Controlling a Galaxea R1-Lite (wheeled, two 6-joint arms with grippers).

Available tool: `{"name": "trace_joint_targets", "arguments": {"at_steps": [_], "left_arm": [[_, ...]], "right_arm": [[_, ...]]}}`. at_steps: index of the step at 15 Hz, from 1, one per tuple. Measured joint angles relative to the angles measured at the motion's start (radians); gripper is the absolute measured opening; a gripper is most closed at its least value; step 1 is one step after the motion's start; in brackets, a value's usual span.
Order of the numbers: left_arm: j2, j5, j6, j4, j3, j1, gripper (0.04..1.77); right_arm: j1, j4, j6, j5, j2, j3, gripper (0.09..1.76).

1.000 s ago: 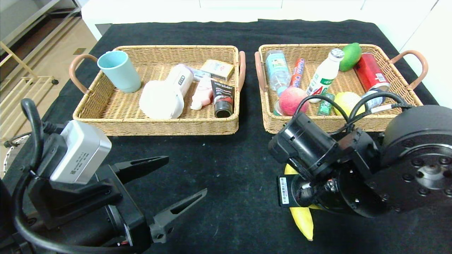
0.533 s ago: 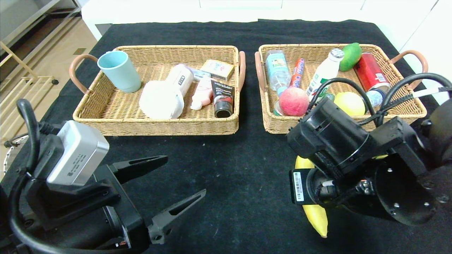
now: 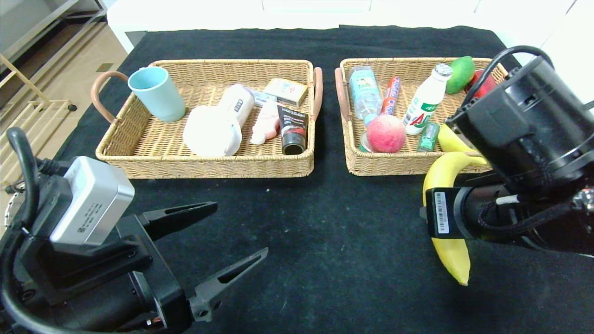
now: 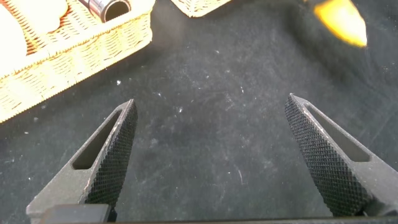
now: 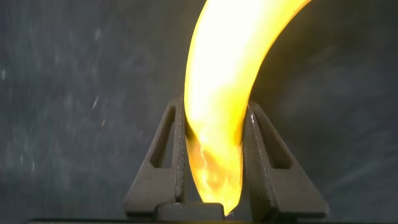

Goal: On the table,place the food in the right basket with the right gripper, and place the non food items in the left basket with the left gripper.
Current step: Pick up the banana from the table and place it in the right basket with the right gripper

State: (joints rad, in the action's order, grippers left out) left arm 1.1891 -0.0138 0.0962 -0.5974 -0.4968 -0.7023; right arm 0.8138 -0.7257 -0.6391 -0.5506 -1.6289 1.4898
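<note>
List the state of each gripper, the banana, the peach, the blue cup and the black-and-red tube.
right gripper: shut on banana
banana: held above the table, outside the right basket
left gripper: open, empty
peach: in right basket
blue cup: upright in left basket
black-and-red tube: lying in left basket

Before you, on the table (image 3: 325, 241):
- Left basket (image 3: 204, 164), far left: cup (image 3: 156, 93) in its far-left corner; container (image 3: 212, 130), bottle (image 3: 266, 123), tube (image 3: 293, 130) side by side along its front.
- Right basket (image 3: 399, 162), beside it: peach (image 3: 386, 133) at front-left.
- Banana (image 3: 448, 204), before the right basket's front-right edge.
</note>
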Motion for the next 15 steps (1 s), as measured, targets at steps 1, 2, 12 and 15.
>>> {"name": "trace_joint_targets", "arguments": {"at_steps": [1,2,12,15], "left_arm": [[-0.001,0.0,0.0,0.0,0.0,0.0,1.72],[-0.003,0.0,0.0,0.0,0.0,0.0,1.72],[-0.013,0.001,0.001,0.004,-0.001,0.003,1.72],[-0.014,0.002,0.001,0.005,0.0,0.003,1.72]], "right_arm": [[-0.026,0.001,0.009,0.0,0.011,0.012,0.61],[-0.05,0.0,0.017,0.0,0.017,0.024,0.61],[-0.337,0.022,0.108,0.05,-0.036,0.26,0.61],[-0.374,0.044,0.104,0.081,-0.093,0.333,0.61]]}}
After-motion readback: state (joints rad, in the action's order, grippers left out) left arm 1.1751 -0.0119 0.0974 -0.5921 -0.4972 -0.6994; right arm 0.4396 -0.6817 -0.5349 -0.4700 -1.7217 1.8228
